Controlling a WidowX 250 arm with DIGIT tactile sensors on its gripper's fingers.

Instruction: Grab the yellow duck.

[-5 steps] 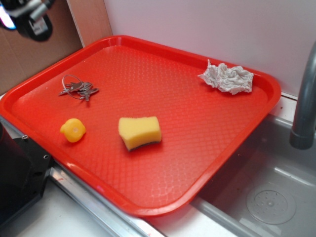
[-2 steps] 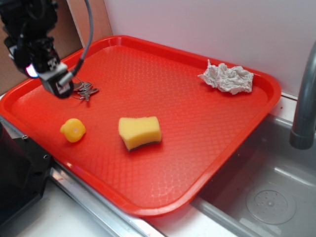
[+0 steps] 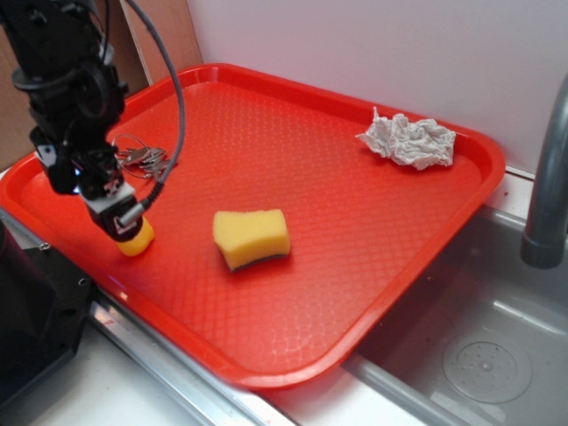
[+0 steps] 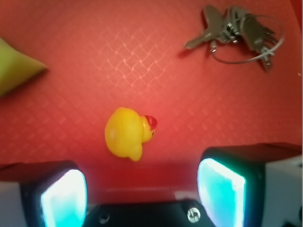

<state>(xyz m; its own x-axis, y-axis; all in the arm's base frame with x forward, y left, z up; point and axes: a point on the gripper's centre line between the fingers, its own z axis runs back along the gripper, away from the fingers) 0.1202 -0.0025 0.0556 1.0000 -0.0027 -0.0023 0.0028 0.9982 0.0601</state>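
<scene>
The yellow duck (image 4: 127, 138) lies on the red tray (image 3: 355, 266), at twelve o'clock from the gripper (image 4: 142, 187), whose fingers stand wide apart; likely light, soft and slick; best pinched across its rounded body.

I see the yellow duck (image 4: 125, 138) lying on the red tray (image 3: 293, 160) near its front-left edge, small, rounded and glossy, with a red beak. From the exterior view only its lower part (image 3: 138, 241) shows, yellow-orange.
</scene>
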